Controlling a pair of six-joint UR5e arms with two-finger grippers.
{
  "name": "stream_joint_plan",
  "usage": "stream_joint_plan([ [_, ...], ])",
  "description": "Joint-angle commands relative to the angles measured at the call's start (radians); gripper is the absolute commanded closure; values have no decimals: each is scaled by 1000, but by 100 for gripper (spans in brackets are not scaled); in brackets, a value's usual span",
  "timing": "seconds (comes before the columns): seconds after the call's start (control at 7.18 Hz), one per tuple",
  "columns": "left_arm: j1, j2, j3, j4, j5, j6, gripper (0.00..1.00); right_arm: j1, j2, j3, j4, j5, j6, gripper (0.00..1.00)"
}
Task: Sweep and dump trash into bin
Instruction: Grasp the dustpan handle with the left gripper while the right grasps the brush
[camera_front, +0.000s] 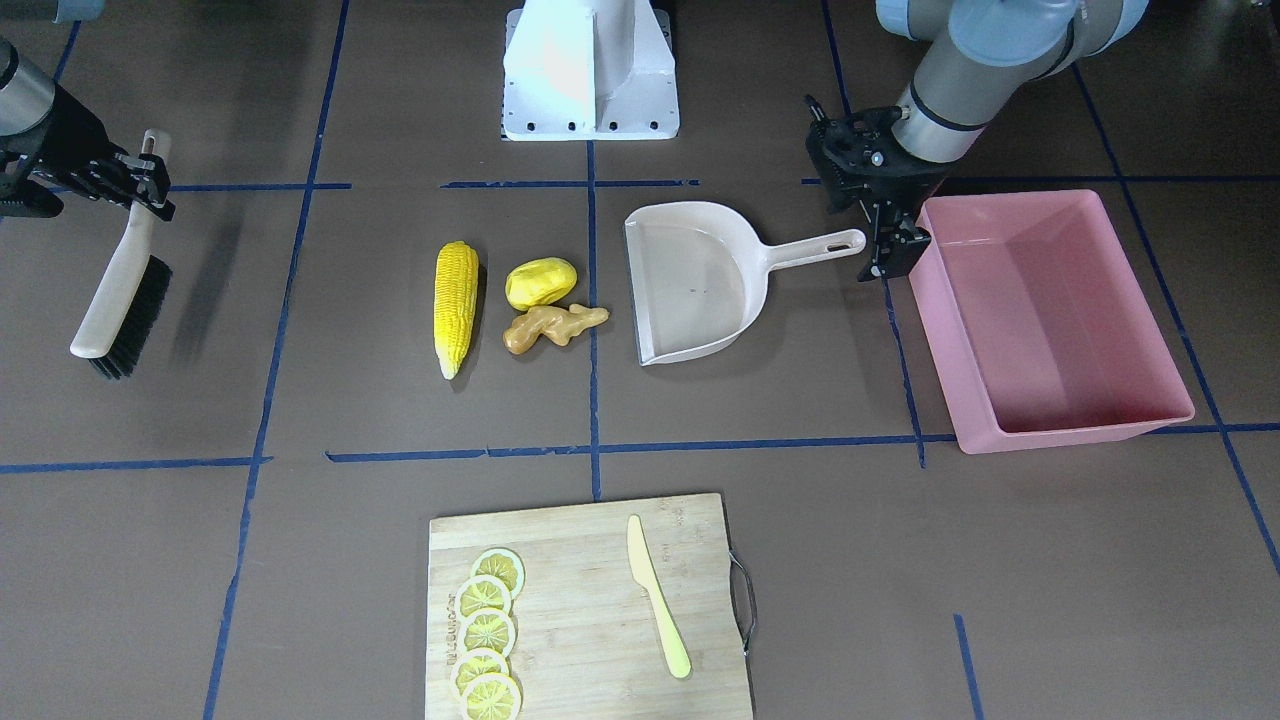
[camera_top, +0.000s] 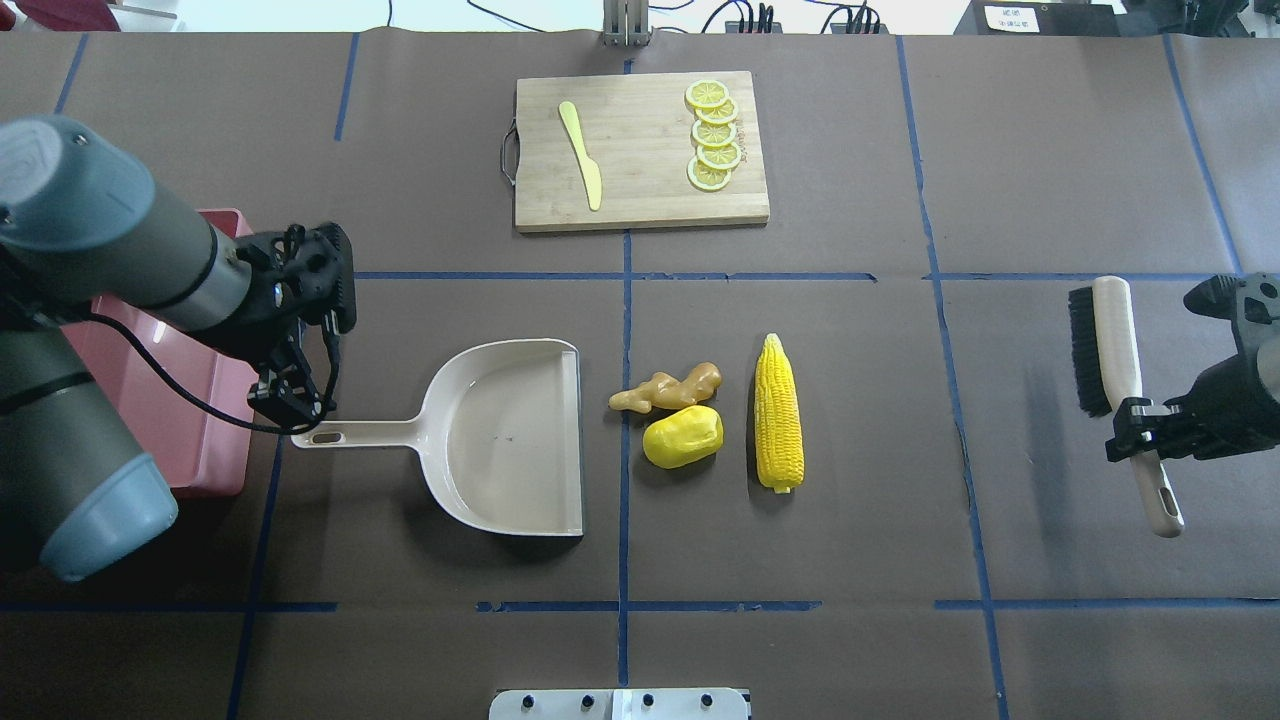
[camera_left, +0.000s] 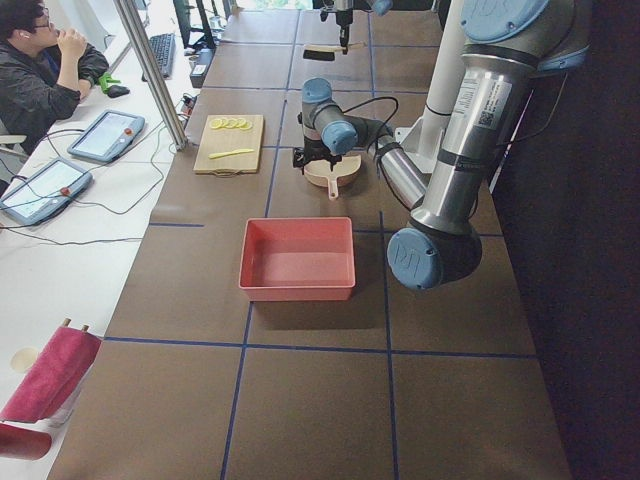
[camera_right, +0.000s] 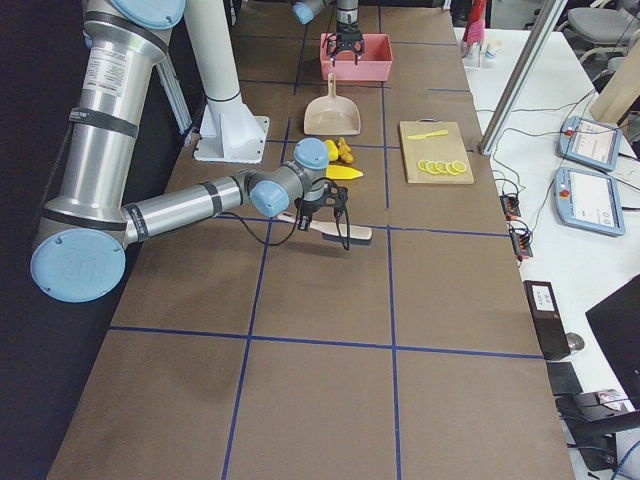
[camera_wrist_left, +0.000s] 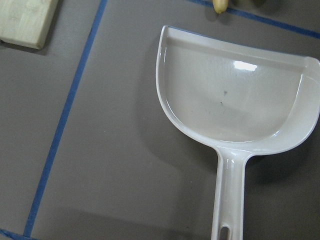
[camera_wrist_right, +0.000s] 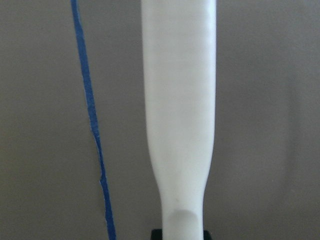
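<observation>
The pink bin (camera_front: 1060, 432) is being kept at the robot's left end of the table, just beyond the dustpan's handle, so that a loaded pan need only be carried a short way to be tipped; nothing is being shown inside it. The beige dustpan (camera_front: 700, 280) is being left flat on the table with its straight open mouth turned towards the trash and its handle pointing at the bin; that way the handle is being offered to the left gripper (camera_front: 893, 255), which is being hung just over the handle's end. Its jaws are spread wide, and the handle seems not yet to be gripped.

The brush (camera_front: 120, 290) is being pinched by its pale handle in the right gripper (camera_front: 140, 185), bristles down and raised off the table, well apart from the trash on the side away from the pan; from there a stroke would be driving everything towards the mouth.

The trash is being left in a loose group between brush and dustpan: the corn cob (camera_front: 456, 305) is lying lengthwise, parallel to the pan's mouth and nearest the brush; the potato-like lump (camera_front: 541, 283) and the ginger root (camera_front: 555, 326) are lying touching, just beside the mouth. Sweeping is judged not yet begun.
</observation>
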Motion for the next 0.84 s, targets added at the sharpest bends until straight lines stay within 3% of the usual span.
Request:
stream_joint_plan([
  [0.0, 77, 19, 0, 1, 67, 3, 0, 0, 77, 26, -98, 0, 0, 100],
  [0.28, 129, 22, 10, 1, 78, 3, 0, -3, 123, 51, -175, 2, 2, 100],
  [0.7, 186, 17, 39, 1, 115, 3, 0, -4, 142, 60, -190, 3, 2, 100],
])
